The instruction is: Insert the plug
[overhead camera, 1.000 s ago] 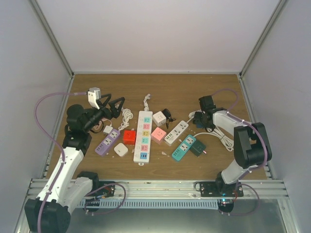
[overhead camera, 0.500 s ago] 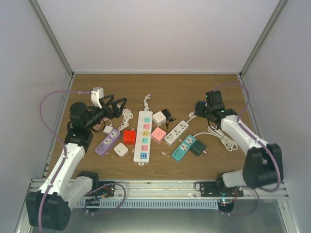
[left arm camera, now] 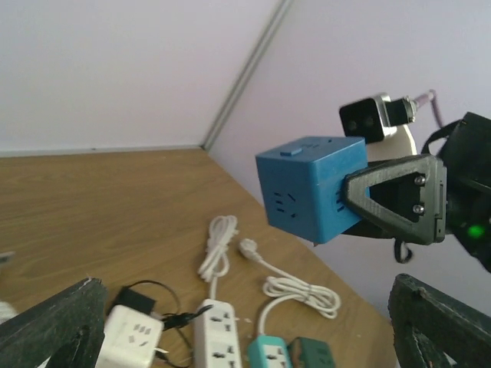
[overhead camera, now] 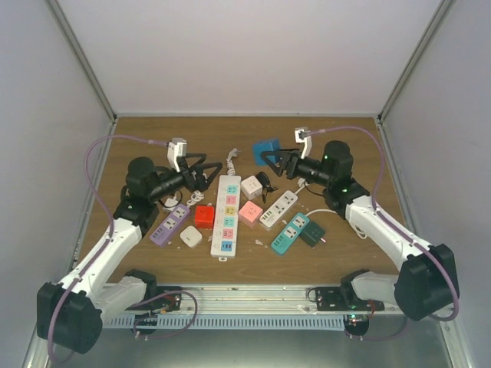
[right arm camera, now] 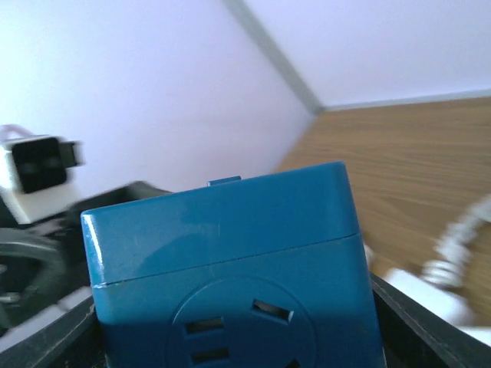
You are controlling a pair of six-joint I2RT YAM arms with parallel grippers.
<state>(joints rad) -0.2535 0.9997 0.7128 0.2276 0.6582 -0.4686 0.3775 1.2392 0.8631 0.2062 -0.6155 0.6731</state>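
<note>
The left arm (overhead camera: 115, 241) extended from the lower left of the top view, with the left gripper (overhead camera: 211, 173) spread wide and pointing right. The right arm (overhead camera: 380, 226) stretched from the lower right toward upper centre, its right gripper (overhead camera: 274, 156) clamped on a blue cube (overhead camera: 266, 147).

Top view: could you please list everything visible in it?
socket cube: one, blue, held above far middle
long strip: one, white, centre
purple strip: one, purple, left
short white strip: one, white, right of centre
teal strip: one, teal, right
red cube: one, red, left of long strip
pink cube: one, pink, right of it
white cube: one, white, beyond the pink cube
white adaptor: one, white, by purple strip
green adaptor: one, green, beside teal strip
black plug: one, black, beside white cube
cords: several, white, far centre and right
table: one, brown, underneath
left end effector: one, black, open, left
right end effector: one, black, shut on socket cube
</note>
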